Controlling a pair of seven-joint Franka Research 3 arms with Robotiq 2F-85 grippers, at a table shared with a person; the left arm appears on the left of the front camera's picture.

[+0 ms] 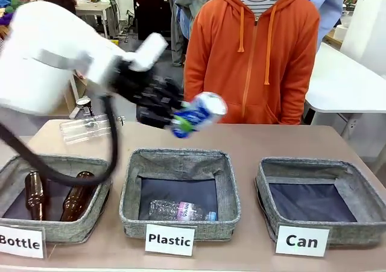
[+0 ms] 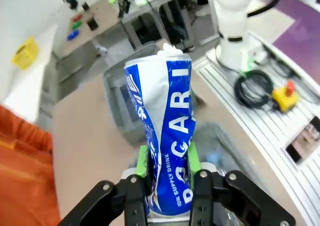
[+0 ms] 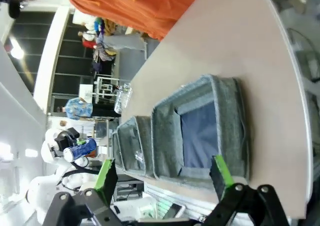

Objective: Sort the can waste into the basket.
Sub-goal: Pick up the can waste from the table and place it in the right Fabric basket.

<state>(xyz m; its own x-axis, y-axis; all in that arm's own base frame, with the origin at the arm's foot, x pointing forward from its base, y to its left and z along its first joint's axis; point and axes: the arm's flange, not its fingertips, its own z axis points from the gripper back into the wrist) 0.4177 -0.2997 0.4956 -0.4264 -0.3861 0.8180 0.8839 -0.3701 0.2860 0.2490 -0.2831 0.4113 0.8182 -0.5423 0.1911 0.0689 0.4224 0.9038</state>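
— Looking at the left gripper (image 2: pixel 168 161) first: what do its jaws have?

— They are partly closed on the crushed blue can (image 2: pixel 165 121). The green pads (image 2: pixel 142 158) press on two opposite sides near one end, and the rest of the can sticks out past the fingertips.

— Where is that can, measured from the Can basket (image 1: pixel 313 161)?

— Up in the air, well off to that basket's left and beyond its far rim. The dark lining of the Can basket shows bare.

— How will it handle?

— Light and thin-walled, I'd judge. It is already dented, so a harder squeeze would fold it further, and the printed metal looks slick. Taking it across the body near the end seems sound, though the long free end could tip in the pads, so a gentle carry suits it.

— And the right gripper (image 3: pixel 163 176)?

— Its jaws are spread wide with nothing between them, raised on the robot's side of the Can basket.

— What are the neighbours?

— The Plastic basket (image 1: pixel 181 154) sits just left of the Can basket with a clear bottle (image 1: pixel 181 210) inside. Farther left is the Bottle basket (image 1: pixel 36 160), holding two brown bottles (image 1: pixel 75 196). A person in an orange top (image 1: pixel 253 55) stands beyond the far rim, across the table.

— What does the next move call for?

— Carrying the can rightward until it hangs over the Can basket, then letting go.
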